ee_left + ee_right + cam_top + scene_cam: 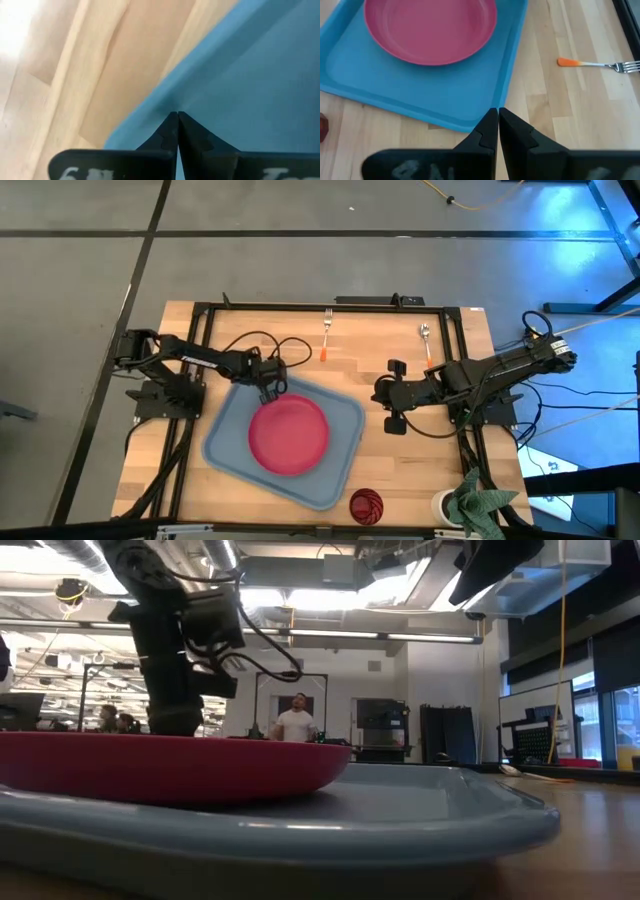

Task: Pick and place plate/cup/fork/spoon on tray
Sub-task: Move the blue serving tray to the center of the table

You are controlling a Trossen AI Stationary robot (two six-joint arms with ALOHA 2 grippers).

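From above you see the plate [289,435] lying inside the tray [232,457] at frame centre. Your left hand [271,393] sits at the tray's upper edge, fingers pressed together, holding nothing. The right hand [378,393], fingers together and empty, hangs right of the tray. The fork [327,333] and spoon [427,346] lie along the tabletop's [420,470] top; the cup [366,505] at bottom centre. The low view shows the plate [150,765] seemingly flat in the tray [400,820].

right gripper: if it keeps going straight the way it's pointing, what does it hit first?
Probably the tray: the shut right gripper points at its near rim, with the plate behind. Its height above the table is unclear.
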